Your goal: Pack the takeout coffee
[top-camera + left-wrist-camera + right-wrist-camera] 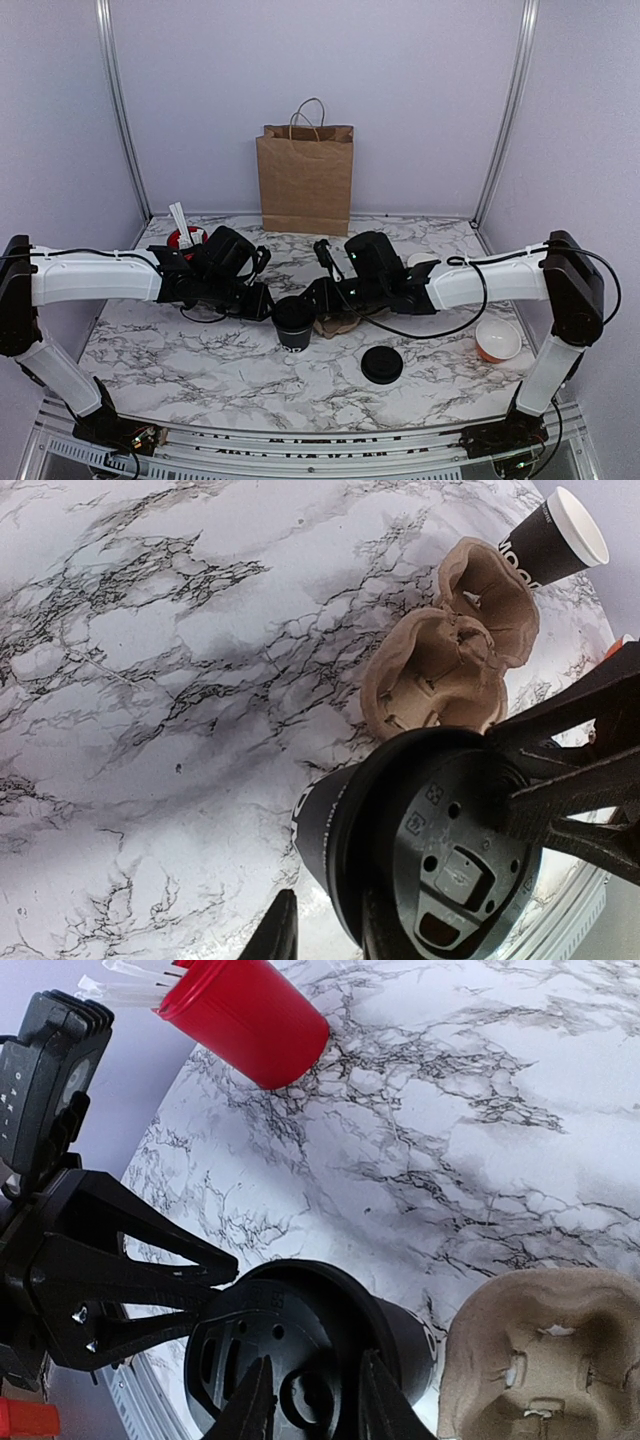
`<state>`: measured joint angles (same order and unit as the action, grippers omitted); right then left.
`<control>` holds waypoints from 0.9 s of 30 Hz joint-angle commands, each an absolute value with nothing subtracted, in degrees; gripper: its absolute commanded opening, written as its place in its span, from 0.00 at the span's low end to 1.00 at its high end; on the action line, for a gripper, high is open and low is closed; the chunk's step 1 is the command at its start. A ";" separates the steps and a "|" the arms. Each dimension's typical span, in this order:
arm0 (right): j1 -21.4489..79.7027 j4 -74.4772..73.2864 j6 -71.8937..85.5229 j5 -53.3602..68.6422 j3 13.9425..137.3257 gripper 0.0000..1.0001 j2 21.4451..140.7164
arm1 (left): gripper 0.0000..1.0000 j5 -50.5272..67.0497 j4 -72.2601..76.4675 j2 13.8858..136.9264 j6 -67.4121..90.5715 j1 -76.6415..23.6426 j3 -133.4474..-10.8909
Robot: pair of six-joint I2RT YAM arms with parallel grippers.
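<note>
Two arms crowd one cup, and that is my main worry. The takeout coffee (293, 325) stands upright on the marble table (200, 350), between both wrists and just beside the pulp cup carrier (440, 670). A black lid (450, 870) sits on its rim. My left gripper (327, 925) has its fingers a little apart at the lid's edge; I cannot tell whether they pinch it or only flank it. The right gripper (315, 1390) hovers with its fingers slightly parted across the lid, and again I cannot tell if it bears on anything.

From here I judge several ways to fail. An off-centre push on the lid could tip the cup toward the carrier. Too hard a squeeze could buckle the paper wall and spring the lid loose. The carrier looks light, so a nudge from the cup could skate it away instead of seating the cup in it. With the fingers this close, one arm moving first may clip the other. The paper bag (305, 178) stands well behind, its mouth narrow.
</note>
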<state>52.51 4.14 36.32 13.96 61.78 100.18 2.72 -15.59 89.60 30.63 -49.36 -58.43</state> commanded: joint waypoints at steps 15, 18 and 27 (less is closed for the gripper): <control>54.14 -13.16 34.15 13.78 71.82 0.29 102.36 | 0.22 2.12 -29.33 94.31 26.78 -50.99 -63.01; 54.06 -13.74 33.81 12.36 73.42 0.29 102.30 | 0.22 1.54 -30.27 94.31 26.23 -50.98 -64.70; 53.74 -15.99 32.83 8.95 76.24 0.30 101.73 | 0.23 0.47 -32.28 94.20 25.07 -50.63 -68.67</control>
<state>53.52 -14.06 33.91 11.14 73.49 101.56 0.73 -25.98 92.99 26.52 -50.22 -67.48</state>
